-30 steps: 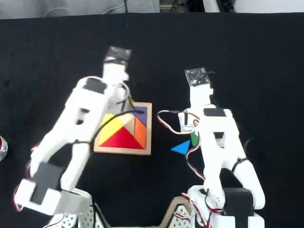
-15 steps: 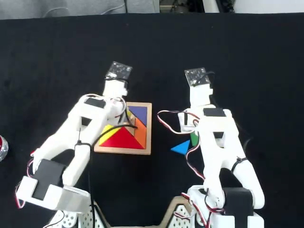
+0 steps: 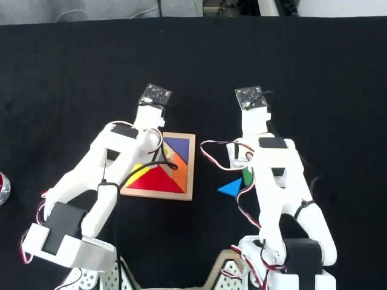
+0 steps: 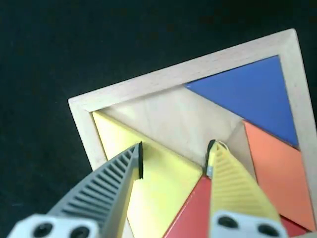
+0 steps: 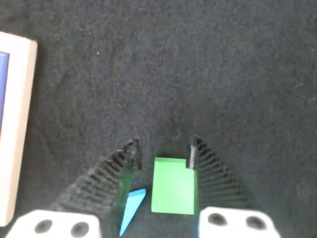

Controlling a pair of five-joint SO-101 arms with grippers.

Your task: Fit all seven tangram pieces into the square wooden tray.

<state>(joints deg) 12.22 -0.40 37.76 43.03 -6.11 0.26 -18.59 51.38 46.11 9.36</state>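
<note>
The square wooden tray (image 3: pixel 187 175) (image 4: pixel 173 74) lies left of centre and holds a yellow triangle (image 4: pixel 163 178), a red triangle (image 3: pixel 158 180) (image 4: pixel 190 213), a dark blue triangle (image 3: pixel 178 145) (image 4: pixel 247 91) and an orange piece (image 4: pixel 277 163). Bare wood shows between them. My left gripper (image 4: pixel 175 158) hangs open over the yellow triangle and the bare wood, holding nothing. My right gripper (image 5: pixel 163 152) is partly shut on the cloth, its fingers either side of a green square (image 5: pixel 173 186) (image 3: pixel 247 177). A light blue triangle (image 3: pixel 230 188) (image 5: pixel 131 204) lies just beside the green square.
Black cloth covers the table. The left arm (image 3: pixel 115 157) leans over the tray's left half. The right arm (image 3: pixel 275 181) stands to the tray's right, above the loose pieces. A shiny object (image 3: pixel 3 188) sits at the left edge. The tray's rim (image 5: pixel 20 124) is near the right gripper.
The left arm has swung its wrist down over the tray, covering more of the yellow piece; the tray has shifted slightly. The right arm has kept still.
</note>
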